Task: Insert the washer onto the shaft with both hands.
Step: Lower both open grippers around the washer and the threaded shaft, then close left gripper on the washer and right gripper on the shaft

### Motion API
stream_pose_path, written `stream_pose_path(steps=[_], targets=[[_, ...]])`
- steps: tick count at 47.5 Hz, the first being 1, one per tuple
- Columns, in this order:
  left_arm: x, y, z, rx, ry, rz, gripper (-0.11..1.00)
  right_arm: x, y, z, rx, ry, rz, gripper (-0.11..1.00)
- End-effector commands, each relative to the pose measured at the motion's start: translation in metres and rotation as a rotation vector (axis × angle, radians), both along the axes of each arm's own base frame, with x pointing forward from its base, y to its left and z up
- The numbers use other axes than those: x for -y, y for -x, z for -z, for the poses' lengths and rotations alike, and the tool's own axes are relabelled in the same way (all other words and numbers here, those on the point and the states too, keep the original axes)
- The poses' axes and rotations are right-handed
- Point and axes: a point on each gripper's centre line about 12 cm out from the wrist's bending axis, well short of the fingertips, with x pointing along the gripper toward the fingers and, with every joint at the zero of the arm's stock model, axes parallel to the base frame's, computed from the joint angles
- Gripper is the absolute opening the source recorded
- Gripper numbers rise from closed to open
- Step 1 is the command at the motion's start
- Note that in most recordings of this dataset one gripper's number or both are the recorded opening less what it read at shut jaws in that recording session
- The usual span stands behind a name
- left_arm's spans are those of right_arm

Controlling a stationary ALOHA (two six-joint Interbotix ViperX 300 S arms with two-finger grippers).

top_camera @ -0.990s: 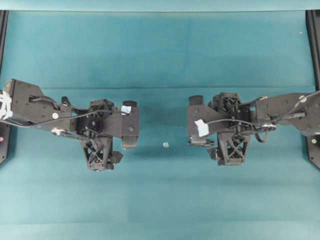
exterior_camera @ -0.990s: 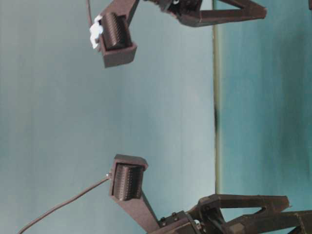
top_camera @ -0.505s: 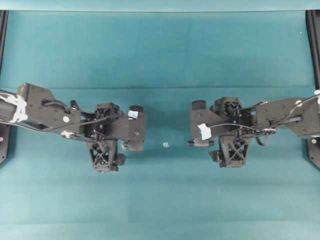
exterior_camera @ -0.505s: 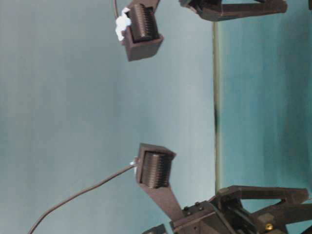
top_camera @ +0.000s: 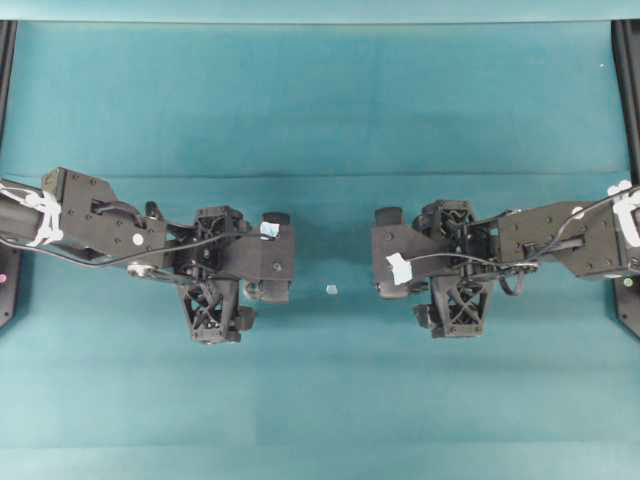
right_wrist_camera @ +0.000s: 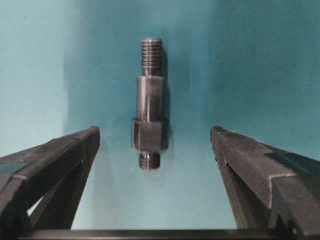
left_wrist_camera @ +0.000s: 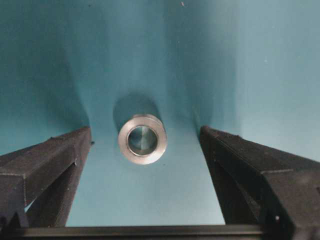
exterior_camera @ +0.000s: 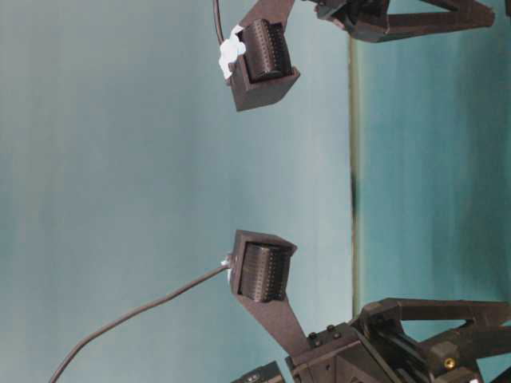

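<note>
Left gripper point(left_wrist_camera: 142, 150) jaws wide, empty; washer point(left_wrist_camera: 142, 139) flat on mat between fingers, 12 o'clock ahead. Right gripper point(right_wrist_camera: 155, 150) spread, empty; shaft point(right_wrist_camera: 149, 103) lies centred at 12. Advice: descend straight, centre before closing.

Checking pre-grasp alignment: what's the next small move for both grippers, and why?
Probably lower both. The left gripper stands open around the small silvery metal washer; the right gripper stands open around the dark grey stepped metal shaft. Both parts lie untouched on the teal mat.
</note>
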Motion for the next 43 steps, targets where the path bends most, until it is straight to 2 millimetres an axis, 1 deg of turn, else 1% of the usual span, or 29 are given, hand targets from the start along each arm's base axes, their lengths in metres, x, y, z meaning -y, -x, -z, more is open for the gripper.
stream_pose_path(steps=[1, 16, 43], targets=[[-0.0006, -0.0046, -0.0060, 0.025, -0.002, 0.001, 0.96, -0.0012, -0.0052, -0.0041, 0.025, -0.002, -0.002, 0.88], [0.0000, -0.0055, -0.0029, 0.018, -0.002, 0.002, 0.96, -0.0012, -0.0042, 0.0011, 0.011, -0.002, -0.002, 0.87], [0.0005, -0.0053, -0.0028, 0.017, -0.001, 0.002, 0.96, -0.0012, -0.0038, 0.0014, 0.011, -0.003, 0.002, 0.86]])
